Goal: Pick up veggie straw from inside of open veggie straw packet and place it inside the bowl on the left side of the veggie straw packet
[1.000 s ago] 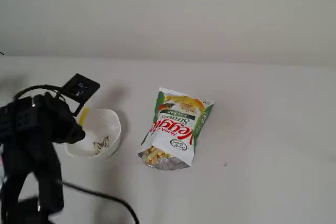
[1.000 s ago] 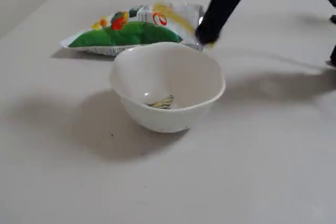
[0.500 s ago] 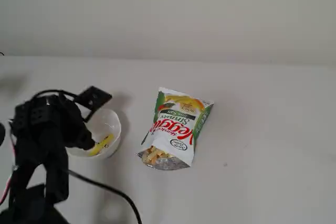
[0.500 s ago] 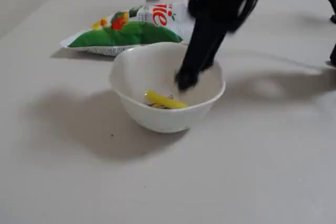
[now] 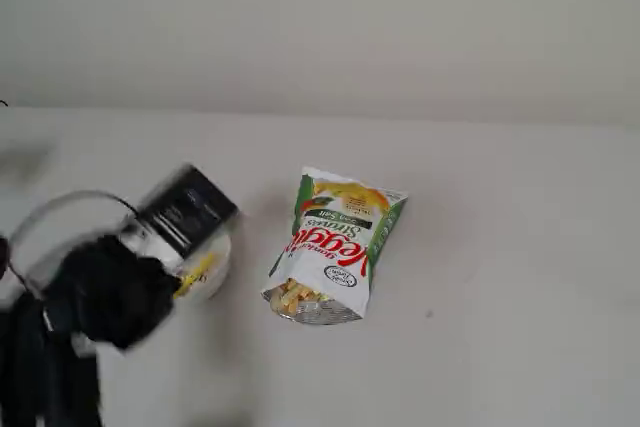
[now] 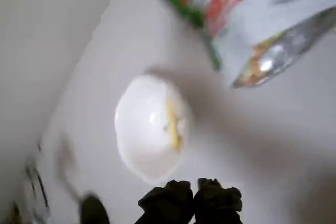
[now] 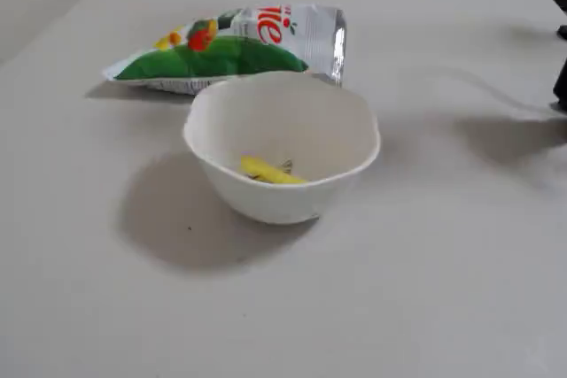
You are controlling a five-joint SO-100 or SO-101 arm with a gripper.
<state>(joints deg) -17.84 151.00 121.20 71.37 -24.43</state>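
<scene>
The white scalloped bowl point(image 7: 266, 201) stands in front of the veggie straw packet point(image 7: 230, 46). A yellow veggie straw point(image 7: 270, 172) lies inside the bowl on its bottom. The wrist view shows the same straw point(image 6: 173, 124) in the bowl point(image 6: 139, 129), with my gripper point(image 6: 191, 202) at the bottom edge. Its black fingertips point(image 6: 168, 203) are together and hold nothing. In a fixed view my blurred black arm point(image 5: 110, 292) covers part of the bowl point(image 5: 218, 259), and the straw point(image 5: 196, 271) shows beside it. The packet point(image 5: 335, 247) lies to the right, with pale straws at its open silvery end.
The table point(image 5: 500, 247) is plain white with a pale wall behind it. A thin grey cable point(image 5: 70, 202) arcs above the arm. A dark part of the arm shows at the right edge of a fixed view point(image 7: 560, 77).
</scene>
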